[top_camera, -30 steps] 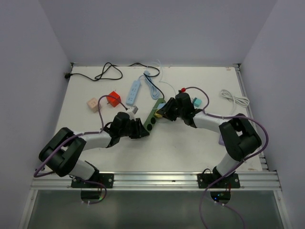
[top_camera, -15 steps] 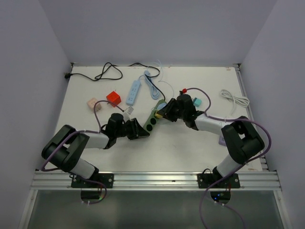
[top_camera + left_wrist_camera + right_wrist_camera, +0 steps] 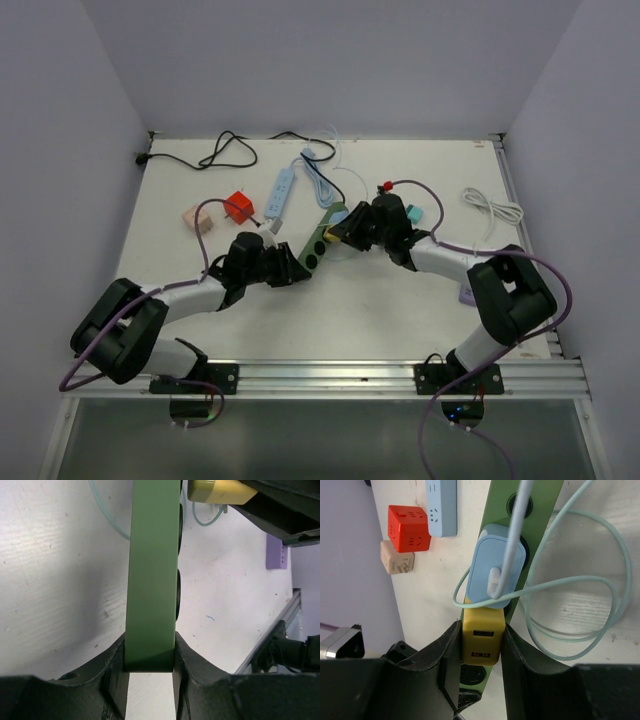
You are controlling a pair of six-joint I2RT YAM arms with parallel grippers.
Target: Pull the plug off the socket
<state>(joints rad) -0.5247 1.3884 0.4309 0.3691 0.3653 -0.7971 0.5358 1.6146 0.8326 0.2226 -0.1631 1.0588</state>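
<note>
Nearest me, my left gripper (image 3: 150, 655) is clamped across the near end of the green socket strip (image 3: 152, 580), a finger pressed to each long side. The strip sits about mid-surface, slightly toward the left edge, and runs away at a slant toward the far edge.

Farther along it, my right gripper (image 3: 480, 650) is closed on the yellow plug (image 3: 481, 640), its pads flat against the plug's two sides. From the left wrist view the plug sits close against the strip's socket face, so I judge it is not out yet. Just beyond it a blue plug (image 3: 495, 565) is seated in the next socket, and a separate pale teal cable (image 3: 615, 595) loops on the table beside the strip.

So this is the pull itself: both holds are made and nothing is separated. Next I would brace the strip with the left and draw the right straight away from the socket face, without twisting, and keep clear of the blue plug touching its far end.

Toward the far left corner lie a beige cube (image 3: 193, 216), a red cube (image 3: 237, 204), a pale blue strip (image 3: 281, 191) and a black cable (image 3: 225, 152).
</note>
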